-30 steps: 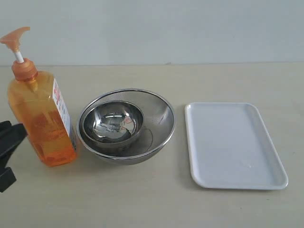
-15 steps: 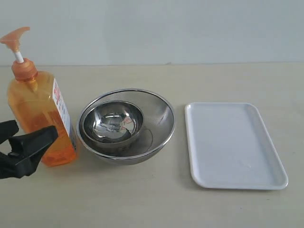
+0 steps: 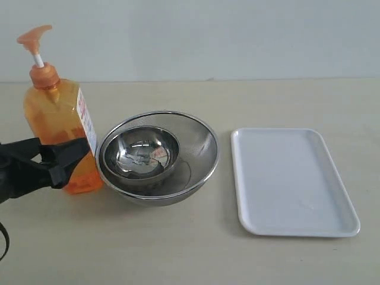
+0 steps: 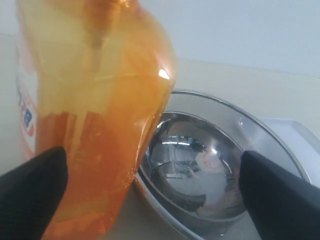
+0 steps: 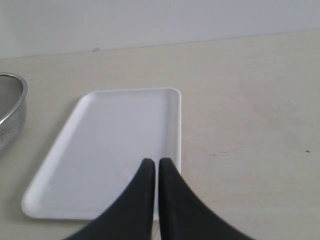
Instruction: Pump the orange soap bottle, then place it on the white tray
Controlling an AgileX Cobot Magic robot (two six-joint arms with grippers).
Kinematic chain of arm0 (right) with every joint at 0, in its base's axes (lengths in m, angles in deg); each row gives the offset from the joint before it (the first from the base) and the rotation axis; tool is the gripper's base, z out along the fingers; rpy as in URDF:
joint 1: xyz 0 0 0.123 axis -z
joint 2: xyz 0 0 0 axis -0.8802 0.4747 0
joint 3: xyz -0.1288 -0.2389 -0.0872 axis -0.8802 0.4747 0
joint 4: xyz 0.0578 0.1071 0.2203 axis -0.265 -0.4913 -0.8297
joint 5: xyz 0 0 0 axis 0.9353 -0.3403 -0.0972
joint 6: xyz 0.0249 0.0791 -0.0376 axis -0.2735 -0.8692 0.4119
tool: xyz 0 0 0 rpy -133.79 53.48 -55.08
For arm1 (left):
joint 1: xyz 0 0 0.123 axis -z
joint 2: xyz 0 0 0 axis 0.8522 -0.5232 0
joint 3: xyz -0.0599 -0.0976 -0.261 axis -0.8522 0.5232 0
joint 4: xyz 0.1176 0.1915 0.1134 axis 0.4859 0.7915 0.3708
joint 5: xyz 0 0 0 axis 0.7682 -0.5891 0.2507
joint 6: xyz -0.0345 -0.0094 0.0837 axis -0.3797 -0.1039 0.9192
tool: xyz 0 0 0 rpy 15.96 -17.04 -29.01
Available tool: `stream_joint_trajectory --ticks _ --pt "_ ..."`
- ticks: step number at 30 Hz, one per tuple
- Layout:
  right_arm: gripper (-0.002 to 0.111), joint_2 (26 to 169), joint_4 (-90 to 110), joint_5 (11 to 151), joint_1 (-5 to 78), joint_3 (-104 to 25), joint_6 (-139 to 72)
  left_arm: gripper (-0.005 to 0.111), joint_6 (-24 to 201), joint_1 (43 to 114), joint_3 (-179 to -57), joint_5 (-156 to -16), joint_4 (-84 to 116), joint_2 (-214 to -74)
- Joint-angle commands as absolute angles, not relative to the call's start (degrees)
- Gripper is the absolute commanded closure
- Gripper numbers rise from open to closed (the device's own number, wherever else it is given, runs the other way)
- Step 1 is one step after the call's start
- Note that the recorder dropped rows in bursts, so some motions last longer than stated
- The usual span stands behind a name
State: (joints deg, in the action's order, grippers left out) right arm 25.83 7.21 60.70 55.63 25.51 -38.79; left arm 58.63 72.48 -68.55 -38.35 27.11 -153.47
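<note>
Left gripper [image 4: 152,165]: spread wide, fingers [image 4: 30,195] set either side of the lower bottle [image 3: 56,127] and part of the bowls [image 3: 199,154]; clamped on nothing, contact with the bottle not clear. Right gripper [image 5: 156,163]: pressed shut, empty, short of the tray [image 3: 285,178].

Since half a second ago: bottle shifted toward the bowls, now against the outer rim, standing on the table [image 3: 178,255], well apart from the tray; left gripper further in.

Count: one bottle, one tray, two nested bowls, two grippers.
</note>
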Motion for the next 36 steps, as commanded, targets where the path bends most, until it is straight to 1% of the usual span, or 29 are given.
stream_joint_trajectory --ticks 1,6,13,17,24,36 --pt "0.108 25.59 7.44 60.88 55.85 25.48 -38.23 0.02 62.83 72.93 -69.24 -35.61 21.01 -154.88" --pt "0.108 25.59 7.44 60.88 55.85 25.48 -38.23 0.02 68.31 72.93 -69.24 -34.31 14.09 -154.88" --pt "0.108 25.59 7.62 61.34 55.85 25.48 -38.23 0.02 72.28 72.93 -69.24 -30.2 10.06 -154.88" --pt "0.108 25.59 7.62 61.34 55.85 25.48 -38.23 0.02 70.53 72.93 -69.24 -30.1 13.54 -154.88" --pt "0.108 25.59 7.62 61.34 55.85 25.48 -38.23 0.021 56.4 72.93 -69.24 -31.42 31.66 -154.88" --pt "0.108 25.59 7.62 61.34 55.85 25.48 -38.23 0.021 61.08 72.93 -69.92 -32.69 22.24 -154.88"
